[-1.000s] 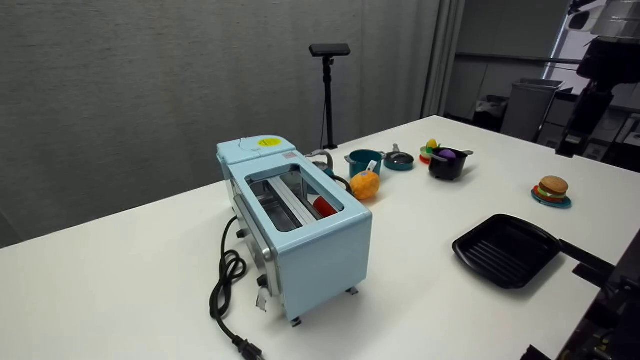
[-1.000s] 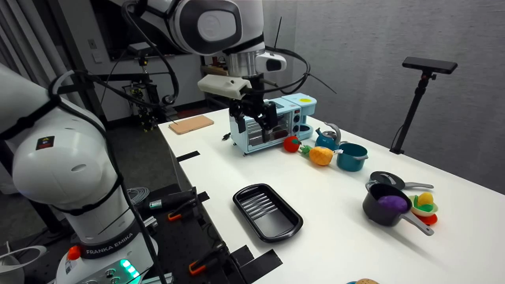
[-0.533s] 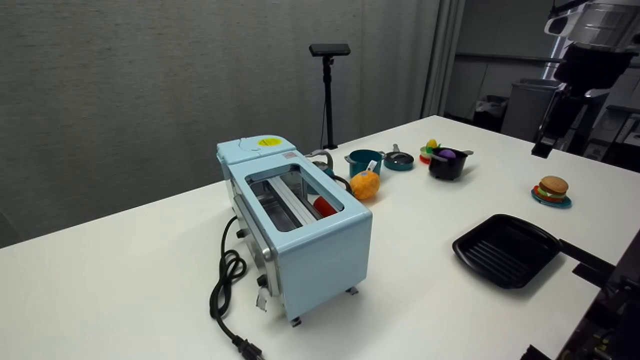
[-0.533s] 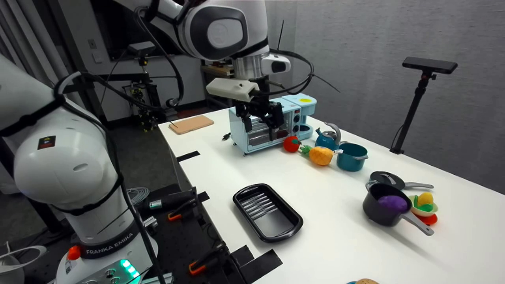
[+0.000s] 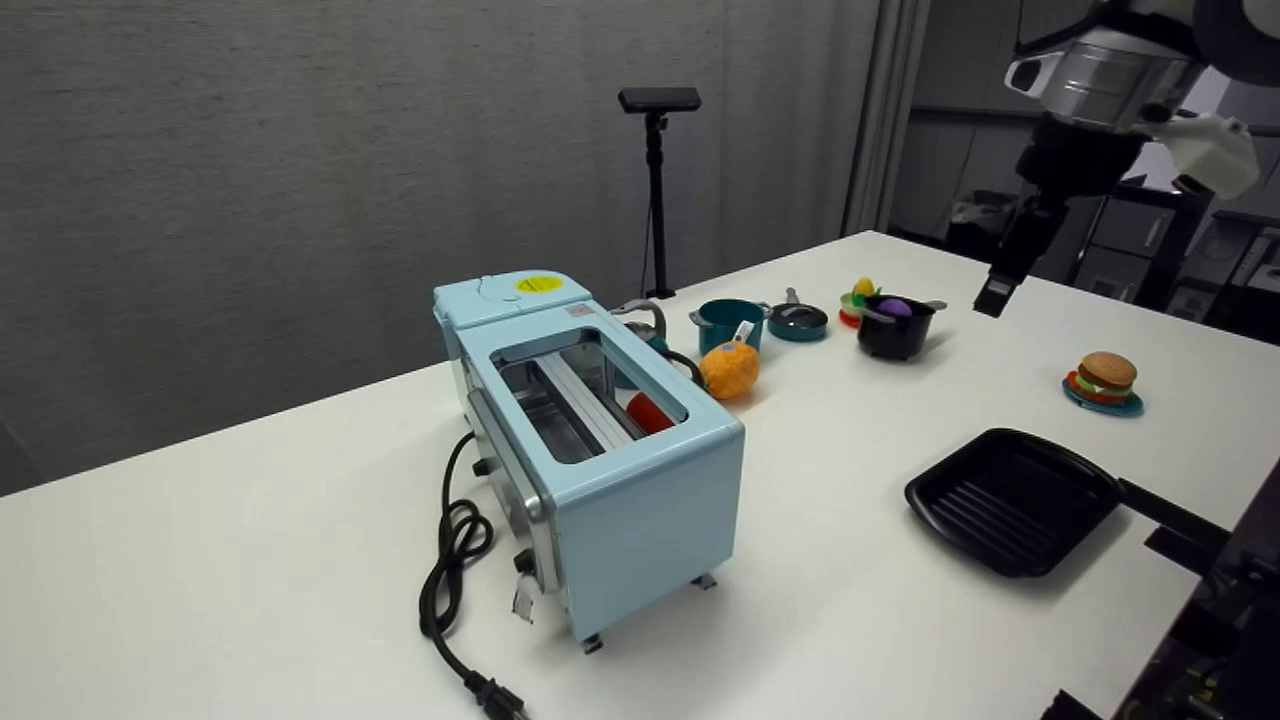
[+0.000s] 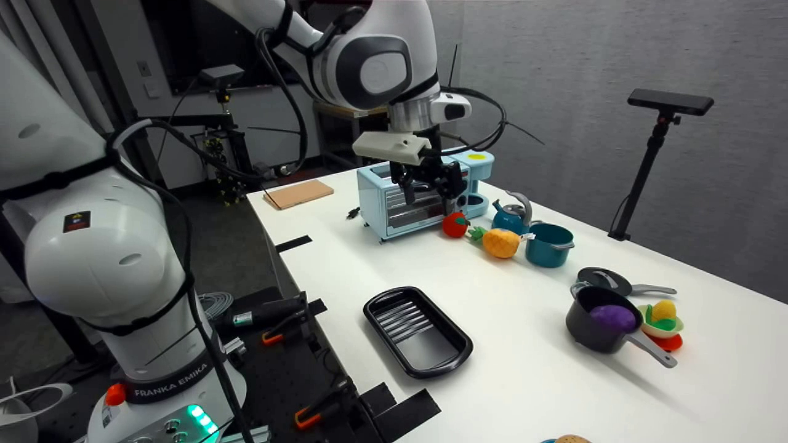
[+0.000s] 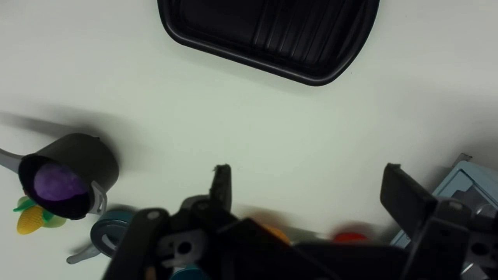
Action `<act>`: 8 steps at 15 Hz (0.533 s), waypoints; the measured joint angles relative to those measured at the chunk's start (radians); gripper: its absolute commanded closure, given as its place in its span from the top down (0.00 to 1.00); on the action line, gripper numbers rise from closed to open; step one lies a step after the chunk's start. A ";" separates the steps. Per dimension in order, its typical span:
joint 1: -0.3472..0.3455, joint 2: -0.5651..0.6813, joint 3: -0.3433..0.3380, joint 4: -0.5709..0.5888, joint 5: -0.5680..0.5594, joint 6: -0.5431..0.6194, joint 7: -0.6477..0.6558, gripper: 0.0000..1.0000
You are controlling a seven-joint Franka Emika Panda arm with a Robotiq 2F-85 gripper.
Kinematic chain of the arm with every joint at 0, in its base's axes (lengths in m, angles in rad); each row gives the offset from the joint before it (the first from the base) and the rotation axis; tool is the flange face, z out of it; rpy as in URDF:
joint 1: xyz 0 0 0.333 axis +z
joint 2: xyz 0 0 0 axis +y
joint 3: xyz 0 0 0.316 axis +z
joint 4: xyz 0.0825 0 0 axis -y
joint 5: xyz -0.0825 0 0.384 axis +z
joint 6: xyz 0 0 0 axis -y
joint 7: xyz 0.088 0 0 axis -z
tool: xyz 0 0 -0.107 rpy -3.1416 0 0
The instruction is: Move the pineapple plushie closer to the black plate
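Arm base [image 6: 175,380] read "FRANKA EMIKA". Gripper [image 7: 307,167] hung spread. Pineapple plushie [image 6: 501,244] sat well apart from black plate [image 6: 420,335].

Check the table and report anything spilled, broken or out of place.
No spill shows and nothing looks plainly broken. Slightly odd: the cord of the toaster lies looped on the table, its plug connected to nothing. The pineapple lies on its side rather than upright.

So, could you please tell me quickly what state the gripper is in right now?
Gripper: open, jaws wide apart in the wrist view, holding nothing.
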 measured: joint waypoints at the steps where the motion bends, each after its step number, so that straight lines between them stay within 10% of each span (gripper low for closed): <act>1: 0.000 0.035 0.006 0.022 0.001 0.018 0.006 1.00; 8: 0.001 0.289 0.048 0.212 0.001 0.115 0.077 1.00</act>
